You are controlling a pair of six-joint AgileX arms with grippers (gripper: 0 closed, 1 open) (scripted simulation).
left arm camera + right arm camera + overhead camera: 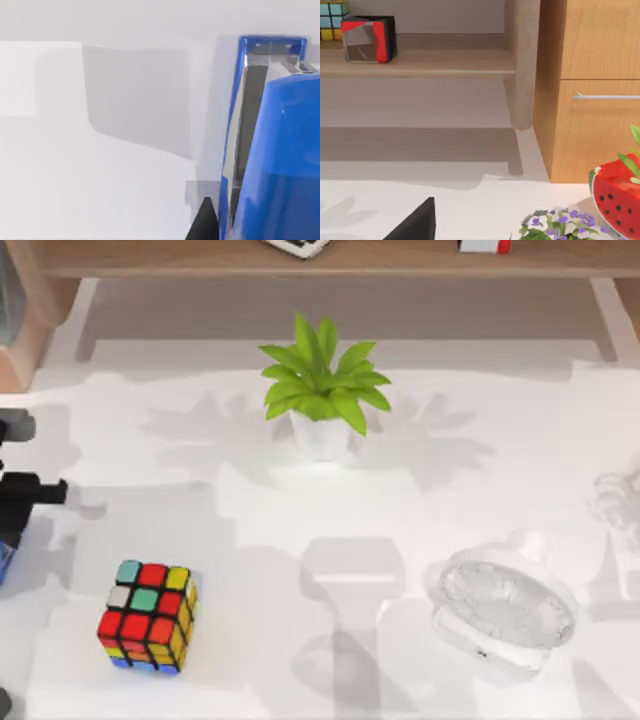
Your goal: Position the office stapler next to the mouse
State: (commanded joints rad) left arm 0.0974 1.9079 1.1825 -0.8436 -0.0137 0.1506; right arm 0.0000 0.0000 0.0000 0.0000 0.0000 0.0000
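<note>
Blue office stapler (280, 150) fills left wrist view, at nine o'clock on the counter (300, 520); finger state unclear; a misjudged grasp could slip.

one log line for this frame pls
left pincer: table's far left edge | office stapler: close under left wrist camera, grasp unclear | puzzle cube: front left | potted plant: centre back | mouse: unseen
</note>
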